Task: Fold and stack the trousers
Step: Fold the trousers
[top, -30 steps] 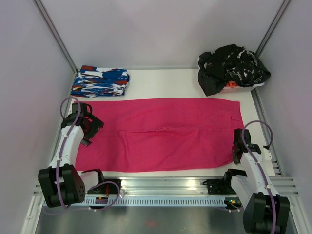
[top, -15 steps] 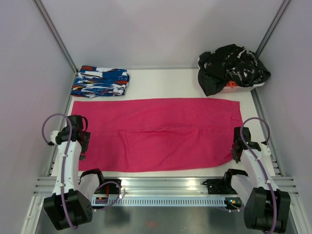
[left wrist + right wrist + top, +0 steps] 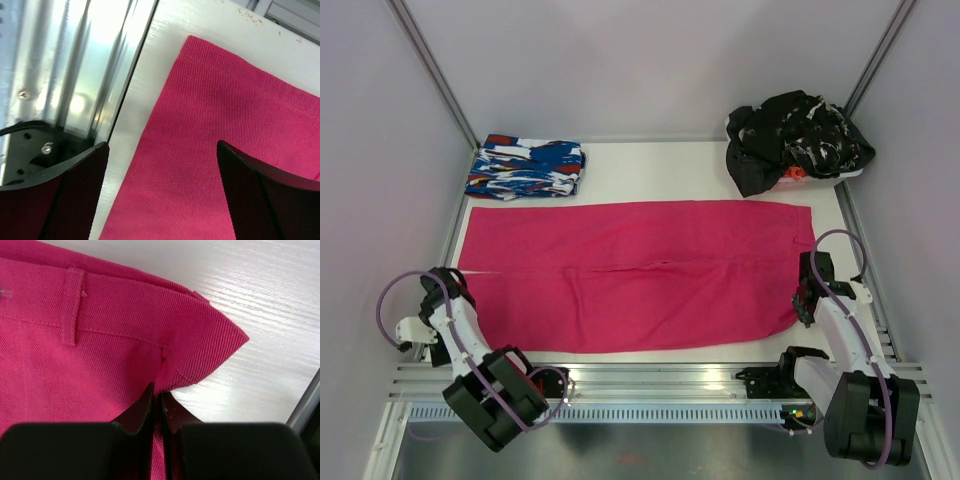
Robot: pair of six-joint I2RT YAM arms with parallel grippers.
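From above, the trousers [image 3: 640, 275] lie flat across the bench [image 3: 660, 170], and the left gripper [image 3: 450, 290] has pulled back to their left end. At the left wrist, its fingers stand apart over the hem, holding nothing. At the right wrist, the right gripper [image 3: 159, 395] has just pinched the waistband, likely ready to fold.

left gripper [image 3: 160, 192] — jaws wide apart | over trousers [image 3: 235, 115] corner | table [image 3: 145, 85] edge beside rail [image 3: 70, 55]

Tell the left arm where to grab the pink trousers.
Pinch the leg-hem corner of the trousers, coming down from above and from the left. The cloth lies flat, its left edge free on bare table, and the open left tool hangs right over it.
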